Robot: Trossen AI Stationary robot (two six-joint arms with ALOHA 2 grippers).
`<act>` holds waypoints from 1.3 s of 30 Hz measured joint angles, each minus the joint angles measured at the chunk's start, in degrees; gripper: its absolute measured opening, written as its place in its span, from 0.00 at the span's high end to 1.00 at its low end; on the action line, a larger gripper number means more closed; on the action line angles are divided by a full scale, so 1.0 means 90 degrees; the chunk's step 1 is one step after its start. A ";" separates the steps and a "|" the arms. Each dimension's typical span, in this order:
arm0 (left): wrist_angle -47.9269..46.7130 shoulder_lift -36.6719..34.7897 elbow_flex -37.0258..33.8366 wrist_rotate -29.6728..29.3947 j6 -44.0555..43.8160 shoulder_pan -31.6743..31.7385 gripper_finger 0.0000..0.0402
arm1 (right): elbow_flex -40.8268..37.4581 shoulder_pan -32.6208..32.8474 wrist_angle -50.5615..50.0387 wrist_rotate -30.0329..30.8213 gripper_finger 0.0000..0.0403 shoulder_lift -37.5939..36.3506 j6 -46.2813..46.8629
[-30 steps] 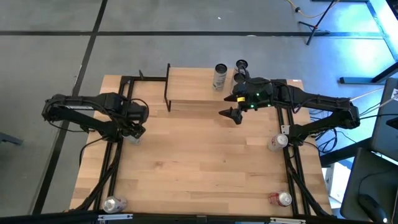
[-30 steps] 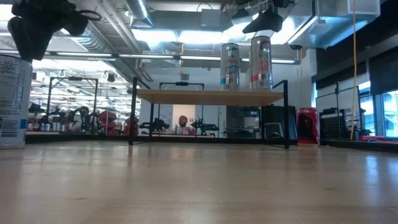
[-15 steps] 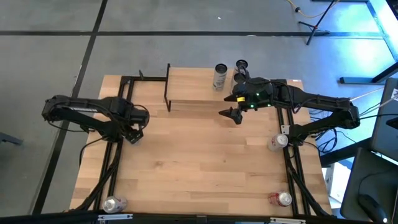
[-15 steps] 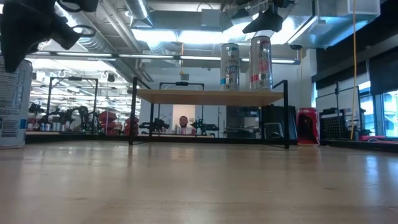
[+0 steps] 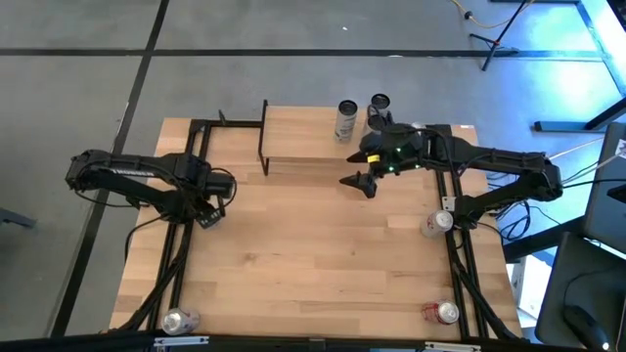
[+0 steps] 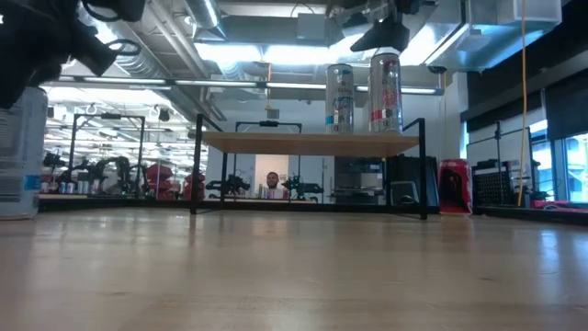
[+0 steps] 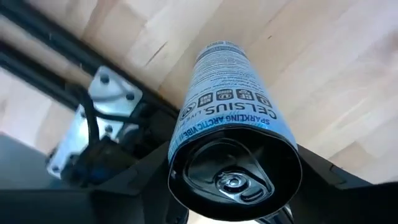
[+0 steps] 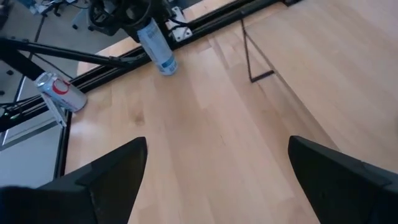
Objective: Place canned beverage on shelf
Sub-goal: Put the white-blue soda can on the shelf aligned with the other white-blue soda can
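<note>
A pale blue and white can (image 7: 231, 146) stands upright at the table's left edge, beside the black rail. My left gripper (image 5: 208, 211) points straight down over it and is shut on it. The same can shows in the low view (image 6: 20, 152) and far off in the right wrist view (image 8: 157, 45). The shelf (image 6: 308, 141) stands at the table's far side on thin black legs. Three tall cans (image 6: 340, 97) (image 6: 385, 92) stand on its right end. My right gripper (image 5: 360, 183) hangs open in the air in front of the shelf's right end, with nothing between its fingers (image 8: 112, 177). My left gripper pinches the can's upper wall just below the top rim (image 7: 185, 152) between its two fingers (image 7: 140, 183), one on each side. The fingers come from above, pointing down along the can. The can stays upright with its base on the table.
More cans sit along the edges: a silver one on the right rail (image 5: 435, 223), a red one at the near right corner (image 5: 442, 313), and one at the near left corner (image 5: 179, 320). Black rails run along both sides. The wide middle of the tabletop (image 5: 313, 244) is bare wood.
My left gripper has sunk down over the can's top and rolled a little about its own axis. In the low view it now covers the can's upper part. The can has stayed where it was.
</note>
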 joint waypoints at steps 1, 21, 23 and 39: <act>0.0119 0.0014 0.0089 -0.0009 0.0104 -0.0007 0.45 | 0.0002 0.0043 0.0065 0.0001 0.07 0.0000 -0.0038; 0.1303 0.2882 0.3010 -0.0798 0.3788 -0.1058 0.44 | 0.0002 0.1502 0.0030 0.0698 0.07 0.0737 0.0230; 0.1269 0.3243 0.3295 -0.0788 0.4269 -0.1164 0.44 | 0.0002 0.1583 0.0029 0.0695 0.07 0.0881 0.0240; 0.0652 0.4730 0.4124 -0.1019 0.5971 -0.1947 0.44 | 0.0000 0.1654 -0.0338 0.0699 0.07 0.1155 0.0432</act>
